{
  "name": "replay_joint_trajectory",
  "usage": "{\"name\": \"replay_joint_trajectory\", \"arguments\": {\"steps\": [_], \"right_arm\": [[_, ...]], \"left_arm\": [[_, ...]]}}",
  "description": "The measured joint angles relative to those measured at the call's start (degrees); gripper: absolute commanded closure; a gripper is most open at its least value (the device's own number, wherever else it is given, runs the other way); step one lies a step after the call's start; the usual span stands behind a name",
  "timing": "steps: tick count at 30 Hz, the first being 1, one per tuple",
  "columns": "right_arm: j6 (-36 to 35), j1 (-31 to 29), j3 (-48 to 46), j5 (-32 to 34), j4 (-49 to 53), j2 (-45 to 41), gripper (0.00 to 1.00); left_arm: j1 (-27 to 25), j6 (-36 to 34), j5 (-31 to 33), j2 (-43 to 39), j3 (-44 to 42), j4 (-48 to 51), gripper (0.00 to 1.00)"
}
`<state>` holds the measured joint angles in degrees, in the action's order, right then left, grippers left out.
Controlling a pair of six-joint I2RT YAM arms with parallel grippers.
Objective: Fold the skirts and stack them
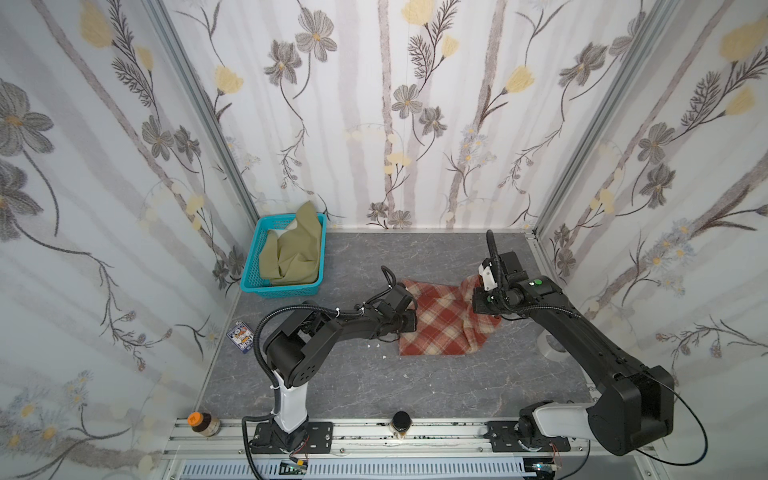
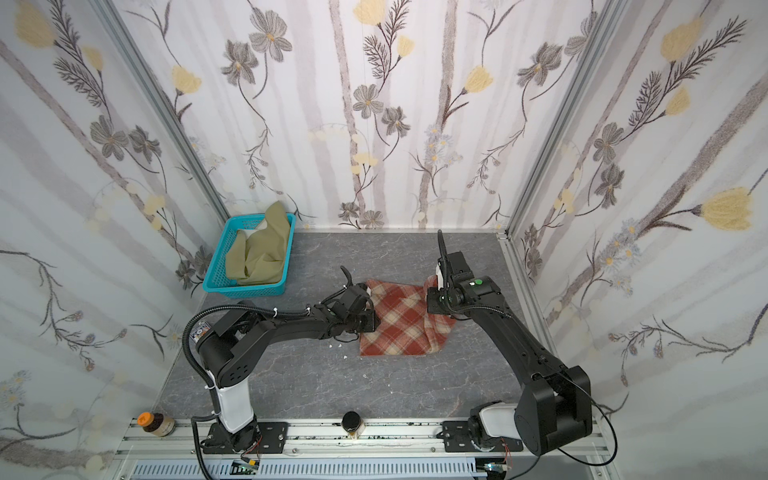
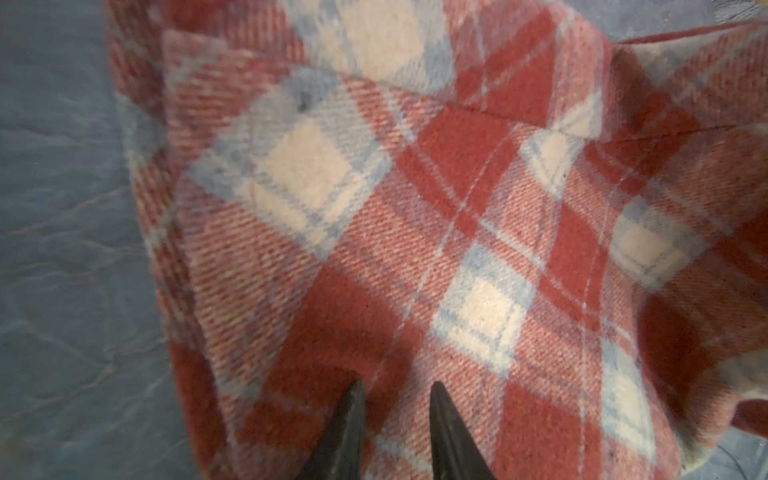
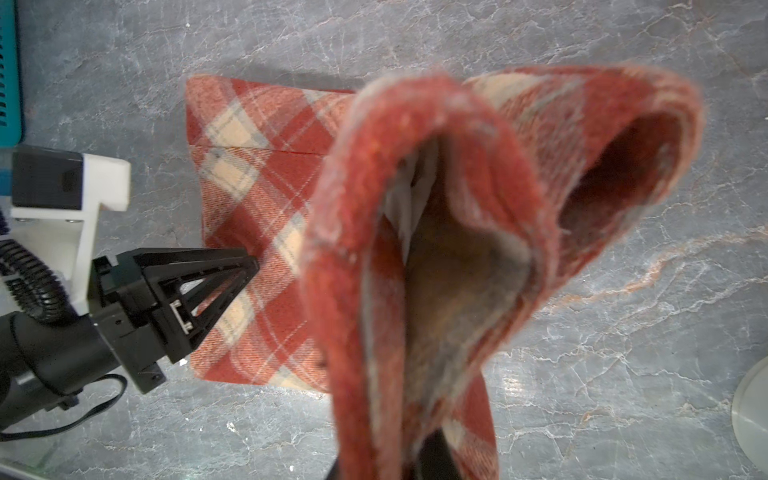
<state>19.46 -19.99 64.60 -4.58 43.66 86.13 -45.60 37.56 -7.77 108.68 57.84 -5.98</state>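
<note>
- Folding step: your right fingers (image 4: pixel 434 459) clamp the raised edge of the plaid skirt (image 1: pixel 440 320); your left fingers (image 3: pixel 345 432), slightly apart, rest on it and grip nothing.
- Next, carry that edge across evenly.

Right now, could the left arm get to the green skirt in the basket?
Probably yes. The green skirt lies heaped in the open-topped basket on that arm's side, with nothing over it. The left gripper rests, jaws slightly apart, on the plaid skirt, so it should be free to lift away.

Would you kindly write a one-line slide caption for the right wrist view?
Right gripper holds an edge of the plaid skirt raised; left gripper poised over its flat part.
</note>
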Motion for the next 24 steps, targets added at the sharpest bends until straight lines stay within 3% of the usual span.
{"name": "replay_joint_trajectory", "arguments": {"steps": [14,24], "right_arm": [[5.62,-6.64,-2.1,-3.3,-4.02,2.97,1.0],[7.96,-8.07,-5.53,-5.51,-8.9,5.35,1.0]], "left_arm": [[-4.85,5.07,-1.4,3.13,1.55,-5.35,0.7],[-5.18,6.12,-1.77,2.27,0.9,-5.29,0.7]]}}
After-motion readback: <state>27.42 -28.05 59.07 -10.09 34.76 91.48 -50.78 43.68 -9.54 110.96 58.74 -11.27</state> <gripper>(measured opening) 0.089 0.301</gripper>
